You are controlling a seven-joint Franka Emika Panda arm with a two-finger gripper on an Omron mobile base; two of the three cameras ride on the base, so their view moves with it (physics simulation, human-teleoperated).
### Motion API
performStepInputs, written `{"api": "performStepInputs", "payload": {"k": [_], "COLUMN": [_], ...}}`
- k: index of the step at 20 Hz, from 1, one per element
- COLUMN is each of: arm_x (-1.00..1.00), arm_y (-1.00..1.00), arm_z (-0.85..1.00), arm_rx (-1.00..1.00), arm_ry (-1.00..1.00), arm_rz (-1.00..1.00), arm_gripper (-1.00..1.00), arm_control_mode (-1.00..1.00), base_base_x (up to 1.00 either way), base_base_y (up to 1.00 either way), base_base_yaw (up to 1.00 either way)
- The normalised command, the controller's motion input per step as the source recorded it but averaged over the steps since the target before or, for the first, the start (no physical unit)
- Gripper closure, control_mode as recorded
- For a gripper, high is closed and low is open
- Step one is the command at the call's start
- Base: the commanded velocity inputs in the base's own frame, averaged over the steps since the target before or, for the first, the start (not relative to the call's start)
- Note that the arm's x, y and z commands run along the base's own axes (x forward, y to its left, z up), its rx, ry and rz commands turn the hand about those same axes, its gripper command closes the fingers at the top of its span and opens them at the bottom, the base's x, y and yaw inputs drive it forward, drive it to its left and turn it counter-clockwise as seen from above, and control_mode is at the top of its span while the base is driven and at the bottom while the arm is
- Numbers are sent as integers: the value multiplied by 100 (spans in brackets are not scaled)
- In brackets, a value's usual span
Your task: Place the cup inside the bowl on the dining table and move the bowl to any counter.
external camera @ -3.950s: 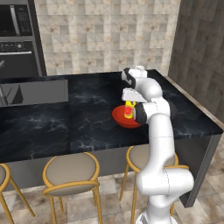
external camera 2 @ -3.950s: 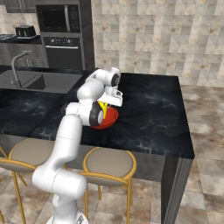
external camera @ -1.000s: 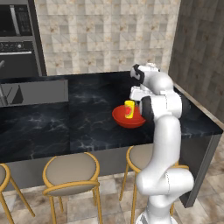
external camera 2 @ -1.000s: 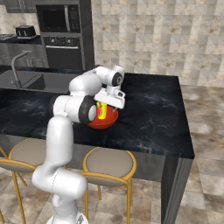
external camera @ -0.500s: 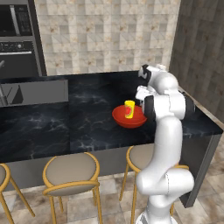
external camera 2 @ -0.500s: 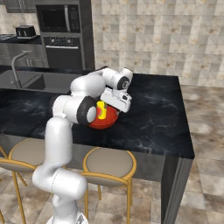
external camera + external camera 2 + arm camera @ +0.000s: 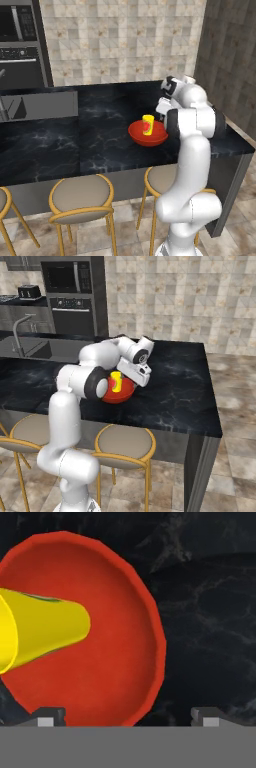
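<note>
Seemingly above bowl [image 7: 125, 637], gripper [image 7: 125, 717] spread wide.

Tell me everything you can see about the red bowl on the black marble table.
The wide, shallow, glossy red round bowl sits upright on the black white-veined marble dining table, near its stool-side edge. Its rim is smooth and slightly faceted, and it looks like glazed ceramic or plastic. The small yellow cylindrical cup stands upright inside it. The open pincer hovers above the bowl's rim, gripping nothing.
</note>
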Motion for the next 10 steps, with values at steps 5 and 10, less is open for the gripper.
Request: {"api": "performStepInputs", "payload": {"k": [5,10], "arm_x": [-5,-25], "arm_y": [0,0], "arm_z": [-9,0], "arm_rx": [0,0], "arm_ry": [-23,-8], "arm_rz": [-3,0], "arm_gripper": [-100,-100], "arm_control_mode": [-100,-100], "base_base_x": [0,0], "base_base_y": [0,0], "base_base_yaw": [0,0]}}
